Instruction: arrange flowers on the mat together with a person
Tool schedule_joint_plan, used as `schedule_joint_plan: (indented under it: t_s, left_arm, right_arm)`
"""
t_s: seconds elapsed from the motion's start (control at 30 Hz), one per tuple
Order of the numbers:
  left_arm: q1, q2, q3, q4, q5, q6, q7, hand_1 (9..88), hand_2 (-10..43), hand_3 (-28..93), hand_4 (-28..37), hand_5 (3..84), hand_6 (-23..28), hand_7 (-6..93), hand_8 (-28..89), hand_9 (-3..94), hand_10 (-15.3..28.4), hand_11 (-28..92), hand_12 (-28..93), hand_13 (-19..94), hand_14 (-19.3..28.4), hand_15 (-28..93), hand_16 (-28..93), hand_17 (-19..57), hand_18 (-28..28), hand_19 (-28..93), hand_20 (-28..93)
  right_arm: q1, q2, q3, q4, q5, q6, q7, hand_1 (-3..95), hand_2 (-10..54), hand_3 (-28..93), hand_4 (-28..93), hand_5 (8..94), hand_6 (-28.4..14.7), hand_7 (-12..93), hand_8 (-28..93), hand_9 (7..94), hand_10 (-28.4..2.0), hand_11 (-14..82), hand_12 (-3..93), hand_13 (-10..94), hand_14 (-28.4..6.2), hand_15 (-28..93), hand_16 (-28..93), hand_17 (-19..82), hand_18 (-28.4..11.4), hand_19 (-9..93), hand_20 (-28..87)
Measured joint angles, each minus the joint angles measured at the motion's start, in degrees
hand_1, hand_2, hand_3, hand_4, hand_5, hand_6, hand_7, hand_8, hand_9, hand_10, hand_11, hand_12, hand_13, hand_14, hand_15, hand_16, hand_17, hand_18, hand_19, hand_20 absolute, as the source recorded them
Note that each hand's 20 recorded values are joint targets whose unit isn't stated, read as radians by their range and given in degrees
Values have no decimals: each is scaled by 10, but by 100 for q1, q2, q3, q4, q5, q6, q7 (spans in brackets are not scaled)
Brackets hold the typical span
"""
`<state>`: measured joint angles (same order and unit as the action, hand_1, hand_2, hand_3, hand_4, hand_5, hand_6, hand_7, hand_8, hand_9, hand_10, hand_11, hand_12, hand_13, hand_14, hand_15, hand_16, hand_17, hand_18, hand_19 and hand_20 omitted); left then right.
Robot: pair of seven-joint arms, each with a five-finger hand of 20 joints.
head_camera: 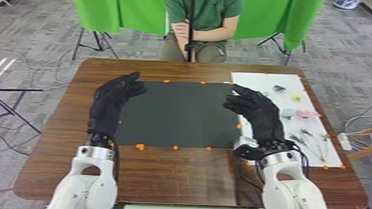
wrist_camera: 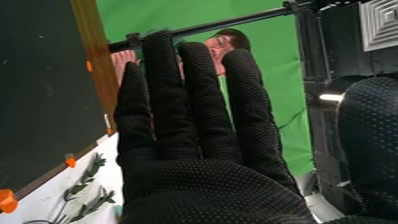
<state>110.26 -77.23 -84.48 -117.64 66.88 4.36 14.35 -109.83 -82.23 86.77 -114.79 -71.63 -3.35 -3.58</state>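
The fingers of the right hand are held straight and open; those of the left hand are left relaxed. Between the hands, the dark mat is seen on the table. To its right, a pink flower, a yellow flower and leafy stems are spread on a white sheet

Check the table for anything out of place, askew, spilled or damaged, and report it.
Nothing stands out. The dark mat lies flat with orange markers along its edges, and the flowers, the pink one among them, lie on the white sheet at the right. I see no spill or damage.
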Motion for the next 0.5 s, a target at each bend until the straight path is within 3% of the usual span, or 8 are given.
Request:
schedule_joint_plan:
  t_s: [0.2, 0.5]
  left_arm:
    - [-18, -2, -10, -66, 6, -3, -24, 326, 5, 628, -172, 528, 47, 179, -63, 530, 148, 236, 144, 429, 202, 314, -9, 105, 161, 240, 228]
    - [5, -2, -27, -68, 8, 0, -35, 325, 4, 629, -172, 528, 47, 177, -63, 529, 147, 235, 145, 428, 201, 313, -9, 104, 161, 238, 227]
  right_arm:
    - [-3, 0, 4, 0, -10, -1, 9, 126, 53, 761, -158, 542, -6, 146, -84, 602, -156, 109, 193, 515, -151, 238, 303, 197, -156, 280, 395]
    - [-7, 0, 10, 0, -16, -1, 13, 125, 53, 761, -158, 542, -7, 145, -83, 602, -156, 109, 192, 515, -150, 238, 303, 198, -156, 276, 392]
